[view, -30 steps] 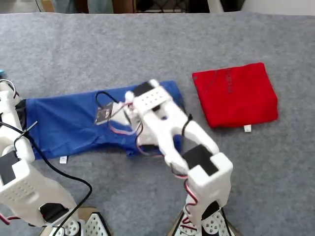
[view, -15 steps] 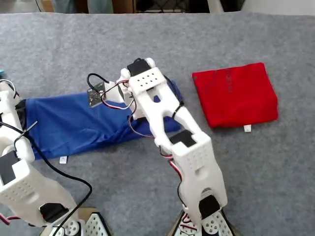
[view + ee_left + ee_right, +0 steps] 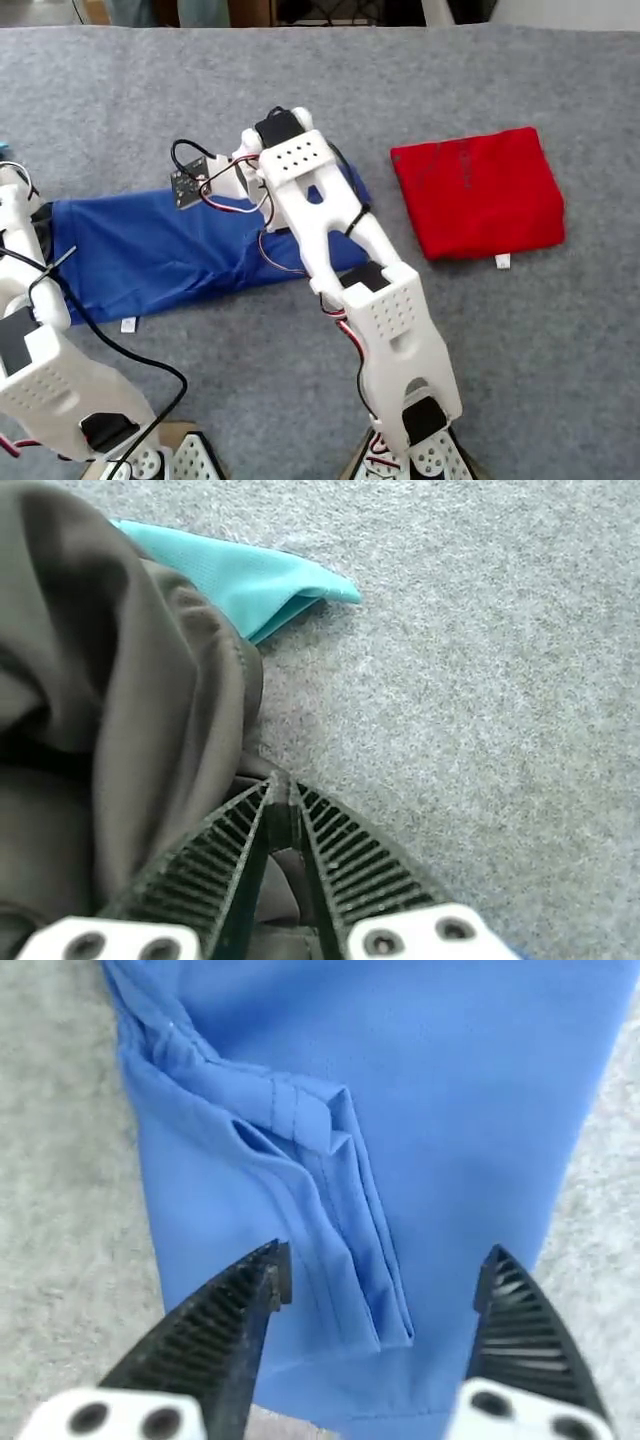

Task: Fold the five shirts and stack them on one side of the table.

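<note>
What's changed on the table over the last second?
The right arm stretched out away from its base, carrying the right gripper, jaws open and holding nothing, across the blue shirt toward its far edge. The red shirt and left arm stayed put.

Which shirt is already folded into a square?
The red shirt, a compact square lying alone. The blue shirt is a long strip below the right gripper; the dark shirt is bunched by the left gripper.

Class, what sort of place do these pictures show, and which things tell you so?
Probably a robotics test bench for folding clothes: two white arms at a grey-covered table, a blue shirt spread out, a red shirt folded, a dark shirt by the left tool.
</note>
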{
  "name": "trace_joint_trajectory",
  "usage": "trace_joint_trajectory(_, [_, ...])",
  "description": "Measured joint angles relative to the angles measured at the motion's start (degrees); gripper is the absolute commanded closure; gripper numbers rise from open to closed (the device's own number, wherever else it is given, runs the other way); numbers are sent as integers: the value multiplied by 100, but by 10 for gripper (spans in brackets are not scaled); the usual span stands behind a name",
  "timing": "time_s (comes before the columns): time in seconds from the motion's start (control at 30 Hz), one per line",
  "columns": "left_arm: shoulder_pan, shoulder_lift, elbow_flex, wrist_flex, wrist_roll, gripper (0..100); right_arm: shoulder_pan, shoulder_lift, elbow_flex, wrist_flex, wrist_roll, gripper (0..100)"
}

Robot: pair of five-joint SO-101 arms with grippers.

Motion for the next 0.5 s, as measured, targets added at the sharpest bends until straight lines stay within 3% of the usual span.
trace_joint_trajectory(0.1, [0, 0, 0, 0, 0, 968, 0, 0, -264, 316, 0, 995])
trace_joint_trajectory(0.17, [0, 0, 0, 0, 0, 968, 0, 0, -308, 387, -114, 942])
trace_joint_trajectory(0.27, [0, 0, 0, 0, 0, 968, 0, 0, -308, 404, -615, 988])
trace_joint_trajectory(0.5, [0, 0, 0, 0, 0, 968, -492, 721, -316, -220, -2154, 984])
